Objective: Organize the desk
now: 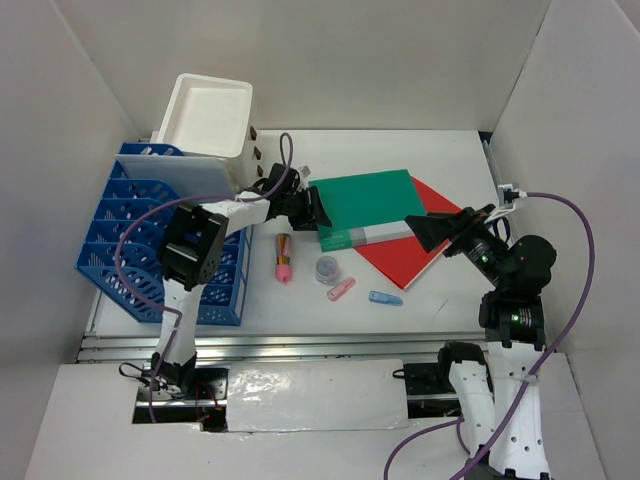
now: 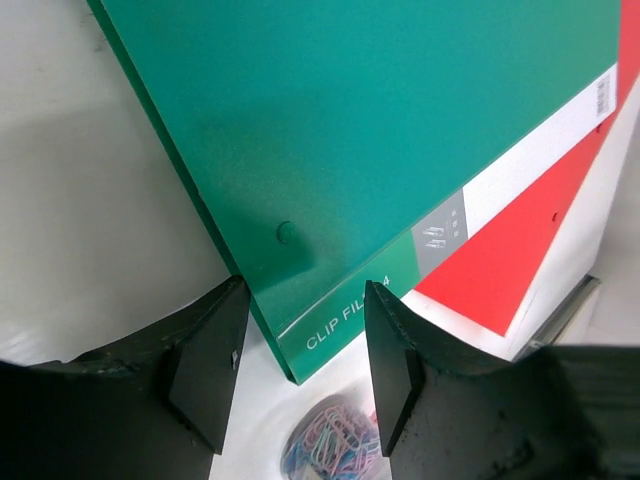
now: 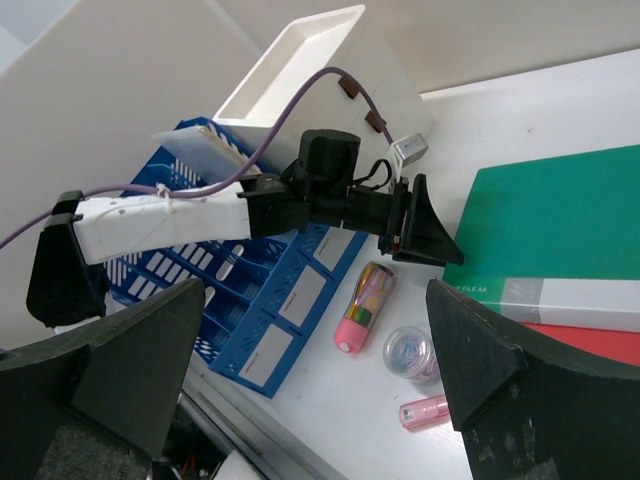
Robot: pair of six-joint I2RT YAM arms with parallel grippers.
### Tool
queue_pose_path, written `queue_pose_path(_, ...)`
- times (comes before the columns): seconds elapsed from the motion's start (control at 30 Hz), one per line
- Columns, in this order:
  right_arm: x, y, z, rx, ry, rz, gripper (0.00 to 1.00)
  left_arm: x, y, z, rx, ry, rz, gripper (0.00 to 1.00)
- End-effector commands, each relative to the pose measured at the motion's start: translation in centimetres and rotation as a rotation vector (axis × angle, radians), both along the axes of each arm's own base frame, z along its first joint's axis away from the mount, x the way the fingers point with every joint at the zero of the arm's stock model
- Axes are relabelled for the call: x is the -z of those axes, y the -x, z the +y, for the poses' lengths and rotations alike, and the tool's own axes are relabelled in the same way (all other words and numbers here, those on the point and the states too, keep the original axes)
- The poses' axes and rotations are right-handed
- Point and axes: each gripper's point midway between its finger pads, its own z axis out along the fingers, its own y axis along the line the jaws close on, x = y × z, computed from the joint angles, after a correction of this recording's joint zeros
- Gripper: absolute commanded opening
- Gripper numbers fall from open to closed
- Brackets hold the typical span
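Only the left wrist view shows a stud (image 2: 286, 232) on the green folder (image 2: 380, 120).

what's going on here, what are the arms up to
Two robot arms are tidying a desk. The left end effector sits at a corner of a green clip file, jaws apart on either side of it, not clearly gripping. The right end effector hangs wide open by the file's other end, holding nothing. A red folder lies under the file; a jar of paper clips sits loose nearby.

Gripper (image 2: 305, 335) astride green file (image 2: 380, 130) (paperclips (image 2: 325, 442), perhaps)
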Motion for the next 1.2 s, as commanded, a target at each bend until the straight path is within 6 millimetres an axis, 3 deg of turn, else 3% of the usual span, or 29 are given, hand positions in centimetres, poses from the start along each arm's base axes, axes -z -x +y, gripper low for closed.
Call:
queue_pose_path(0.0, -0.6, -0.4, -0.1, 0.006, 0.0, -0.038, 1.0, 0.1, -0.2, -1.2, 0.007, 0.075, -0.001, 0.61)
queue_pose_path(0.3, 0.0, -0.8, -0.1, 0.005, -0.007, -0.03, 1.0, 1.4, -0.5, -2.1, -0.018, 0.149, 0.019, 0.62)
queue_pose_path(0.4, 0.1, -0.9, -0.1, 0.007, -0.008, -0.03, 1.0, 1.2, -0.6, -2.1, -0.025, 0.163, 0.011, 0.45)
queue_pose_path(0.53, 0.2, -1.0, -0.2, 0.011, -0.011, -0.03, 1.0, 0.9, -1.1, -2.0, -0.046, 0.17, -0.001, 0.06)
queue_pose_path(0.67, 0.3, -1.1, -0.3, 0.021, -0.01, -0.027, 1.0, -0.3, -1.6, -2.0, -0.07, 0.185, -0.022, 0.0)
queue_pose_path(0.8, 0.6, -1.5, -0.4, 0.026, -0.017, -0.025, 1.0, -3.6, -2.2, -2.5, -0.06, 0.238, -0.083, 0.0)
queue_pose_path(0.93, 2.2, -2.4, -0.6, 0.031, -0.021, 0.008, 1.0, -9.2, -2.5, -3.3, -0.026, 0.295, -0.164, 0.0)
queue_pose_path(1.0, 2.7, -3.3, -1.4, 0.094, -0.057, 0.041, 1.0, -11.8, -2.6, -3.7, -0.012, 0.306, -0.184, 0.0)
queue_pose_path(1.03, 3.5, -3.8, -1.9, 0.13, -0.074, 0.071, 1.0, -14.2, -2.7, -4.0, -0.002, 0.325, -0.221, 0.0)
queue_pose_path(1.17, 6.2, -5.4, -3.9, 0.263, -0.142, 0.203, 1.0, -18.5, -2.3, -4.0, -0.004, 0.357, -0.25, 0.0)
